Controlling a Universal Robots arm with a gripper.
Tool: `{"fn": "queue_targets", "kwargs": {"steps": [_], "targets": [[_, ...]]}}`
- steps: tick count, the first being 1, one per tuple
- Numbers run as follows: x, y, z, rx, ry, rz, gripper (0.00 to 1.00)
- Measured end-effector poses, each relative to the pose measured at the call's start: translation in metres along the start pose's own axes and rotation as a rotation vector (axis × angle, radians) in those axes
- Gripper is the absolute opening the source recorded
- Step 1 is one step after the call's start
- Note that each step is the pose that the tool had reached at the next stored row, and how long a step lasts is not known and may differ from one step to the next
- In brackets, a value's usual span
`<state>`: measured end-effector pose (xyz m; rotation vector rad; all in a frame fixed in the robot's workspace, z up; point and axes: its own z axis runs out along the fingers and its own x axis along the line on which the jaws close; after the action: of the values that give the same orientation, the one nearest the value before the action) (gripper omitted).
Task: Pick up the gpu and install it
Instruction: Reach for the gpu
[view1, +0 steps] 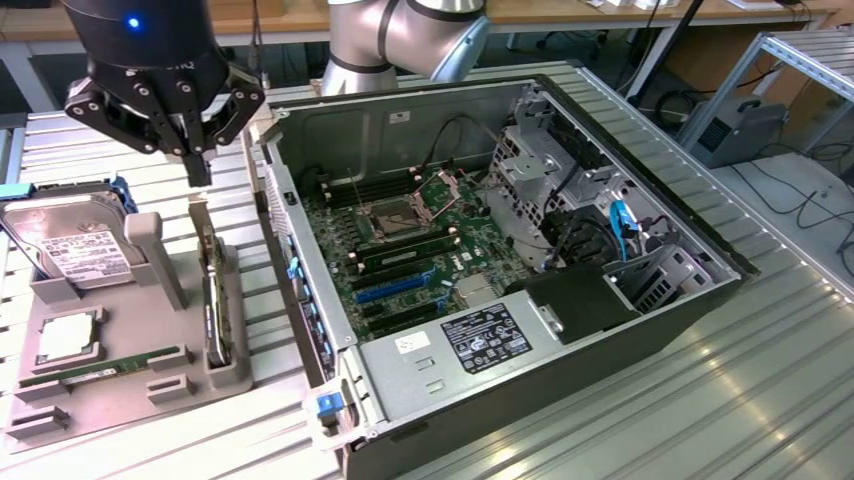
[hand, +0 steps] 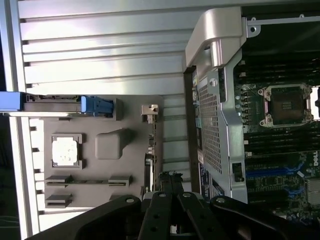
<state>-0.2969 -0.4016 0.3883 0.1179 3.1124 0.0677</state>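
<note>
Grey plastic forms the fixture tray nearest the exterior camera, and a narrow green memory stick is seen lying along its near part. Just beyond, the gpu is held on edge in a slot along the tray's side toward the exterior view's right, not yet lifted. Above the card the gripper is poised, clear of it, with its fingers pressed together and nothing pinched between them. The main risk is judged to lie there. If a descent were made with the fingers closed, the card's thin upper edge would be struck rather than straddled, and the board could be bent or tipped in its slot. The open computer case stands just beside the tray, so its wall could be clipped by widely spread fingers. Farther in, the motherboard is exposed. A skewed grasp could be expected to jam the card at its slot.
</note>
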Motion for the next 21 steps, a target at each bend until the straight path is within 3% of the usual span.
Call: {"fn": "queue_targets", "kwargs": {"steps": [5, 11, 21], "targets": [[0.001, -0.0062, -0.0002, 0.0, 0.0, 0.0, 0.11], [0.003, -0.0215, -0.0008, 0.0, 0.0, 0.0, 0.11], [0.003, -0.0362, -0.0012, 0.0, -0.0001, 0.0, 0.11]]}}
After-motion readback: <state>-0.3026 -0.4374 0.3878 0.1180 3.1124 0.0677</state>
